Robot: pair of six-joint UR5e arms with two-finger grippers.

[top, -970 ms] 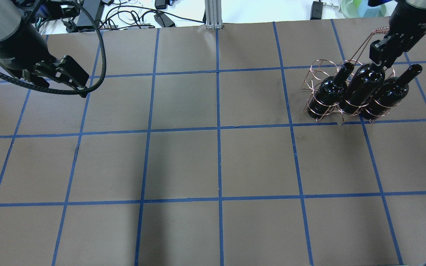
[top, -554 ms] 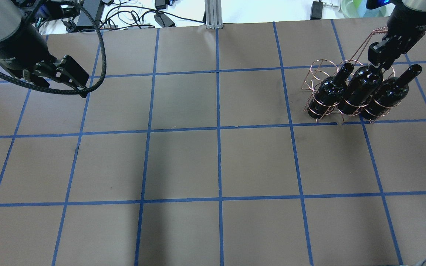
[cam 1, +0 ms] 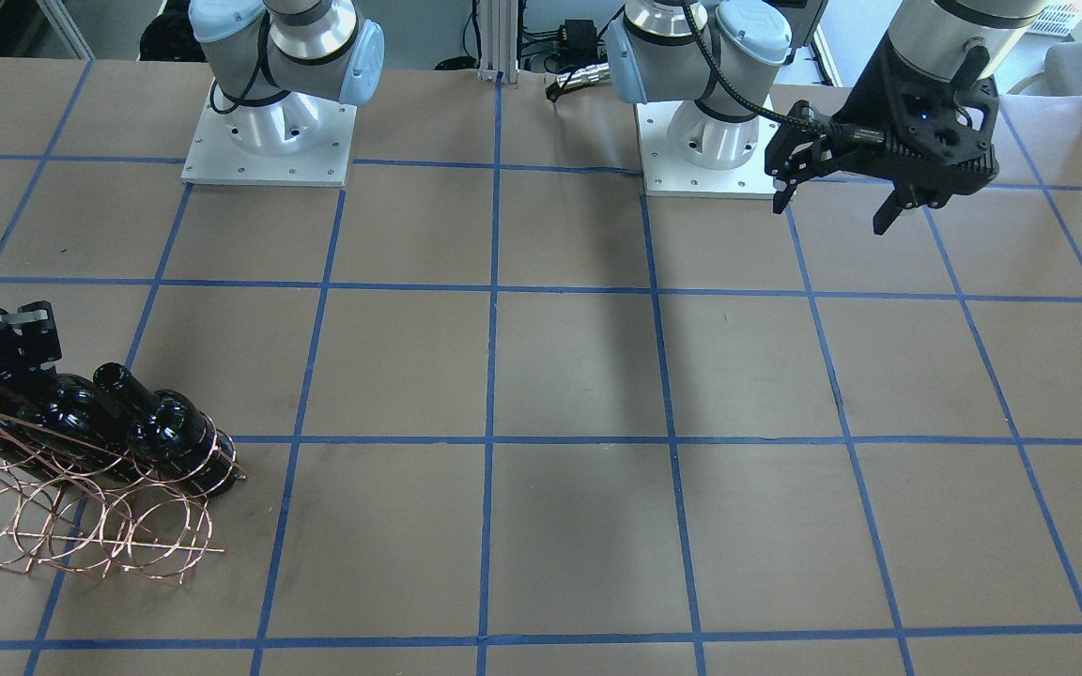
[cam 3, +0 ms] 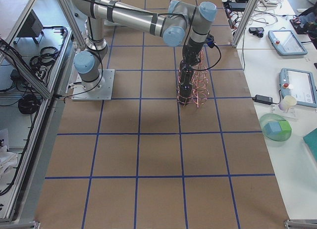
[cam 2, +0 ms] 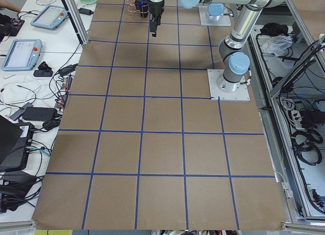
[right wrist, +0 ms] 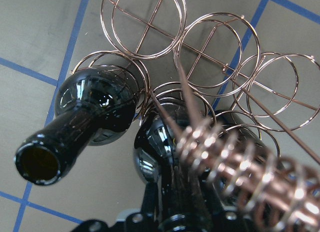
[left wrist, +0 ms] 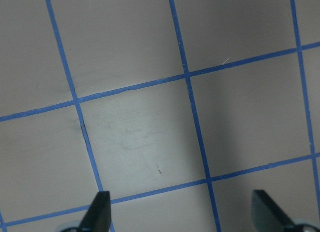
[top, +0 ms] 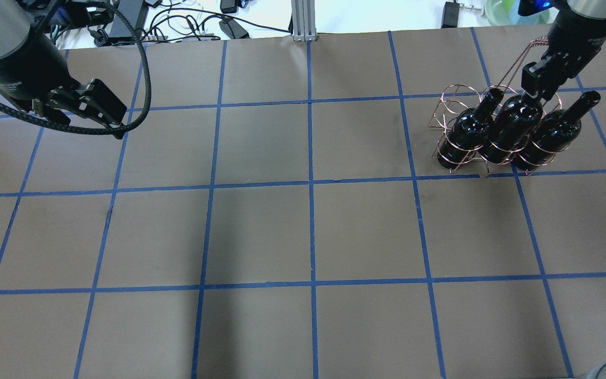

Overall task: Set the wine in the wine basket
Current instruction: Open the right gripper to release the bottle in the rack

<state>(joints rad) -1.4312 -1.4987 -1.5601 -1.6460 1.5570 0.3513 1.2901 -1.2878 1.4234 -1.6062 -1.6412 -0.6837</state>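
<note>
**Middle bottle nearly down in the rack, release pending**

Step in hand: the last part of the placement. The wine (top: 513,126) is in the middle loop of the wine basket (top: 453,102), in the basket's robot-side row, between two other bottles (top: 468,129) (top: 550,134). The loops on the basket's far side are empty.

The right gripper (top: 536,90) sits directly above the basket and pinches the neck of the wine. The basket's twisted handle (right wrist: 235,167) runs just beside the neck.

The left gripper (cam 1: 832,211) hangs well away from the basket over bare table (top: 308,226), spread, holding nothing.

Judgement: the bottle looks not quite seated yet, though its base is hidden by the wire.

Next move calls for lowering the bottle fully, parting the fingers, then lifting straight up from the basket. Any sideways drift risks snagging the handle or knocking a neighbouring neck.
</note>
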